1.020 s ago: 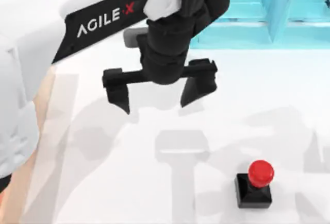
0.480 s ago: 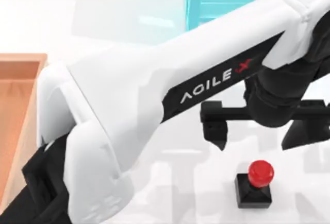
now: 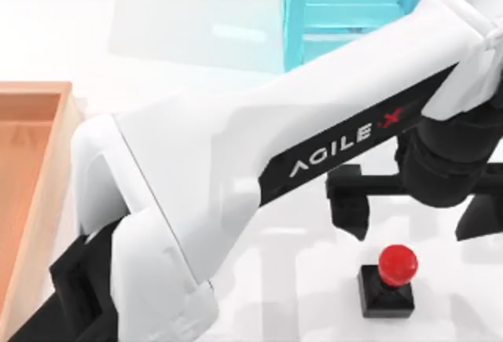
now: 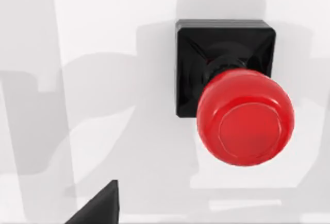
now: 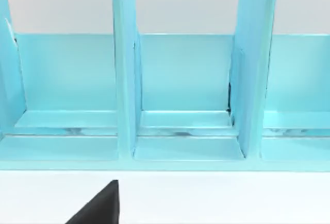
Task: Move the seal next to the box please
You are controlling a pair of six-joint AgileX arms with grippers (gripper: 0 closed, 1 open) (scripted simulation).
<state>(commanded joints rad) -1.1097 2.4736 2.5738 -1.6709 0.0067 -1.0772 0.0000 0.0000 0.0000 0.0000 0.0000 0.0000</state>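
The seal (image 3: 391, 276), a black square block with a glossy red knob, stands upright on the white table at the front right. My left gripper (image 3: 414, 215) hovers open just behind and above it, its jaws wider than the stamp. The left wrist view looks straight down on the seal (image 4: 232, 98), with one dark fingertip (image 4: 98, 208) at the picture's edge. The wooden box (image 3: 49, 177), tan rim and orange-brown inside, lies at the table's far left, well away from the seal. My right gripper (image 5: 100, 208) is parked facing the light blue shelf.
A light blue shelf unit (image 3: 354, 12) with upright dividers (image 5: 126, 80) stands at the back right. My left arm's white link (image 3: 236, 161) stretches across the table's middle from the front left. White table (image 3: 157, 35) lies between the box and the seal.
My left arm has swung to the right, carrying its open gripper from the table's middle to just behind the seal. The seal has not moved.
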